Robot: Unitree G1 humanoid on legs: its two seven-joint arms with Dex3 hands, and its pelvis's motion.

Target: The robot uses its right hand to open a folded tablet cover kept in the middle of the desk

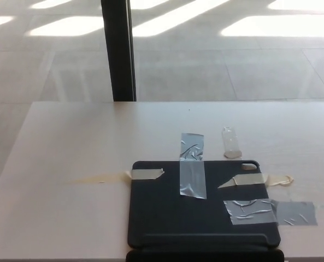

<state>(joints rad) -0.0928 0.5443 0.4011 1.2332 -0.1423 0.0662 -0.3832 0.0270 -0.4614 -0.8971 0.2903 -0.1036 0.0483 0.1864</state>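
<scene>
A black tablet cover (200,218) lies flat on the pale desk (85,153), near the desk's front edge and a little right of the middle. Several strips of tape hold it down: a grey strip (192,172) over its far edge, a beige strip (145,174) at its left corner, a beige strip (257,179) at its right corner and a crumpled grey strip (268,212) on its right side. Its spine fold runs along the near edge. Neither of my hands shows in the head view.
A short clear plastic tube is on the desk just beyond the cover. A black pillar (118,49) stands behind the desk's far edge, with tiled floor (233,54) beyond. The desk's front edge is at the bottom of the picture.
</scene>
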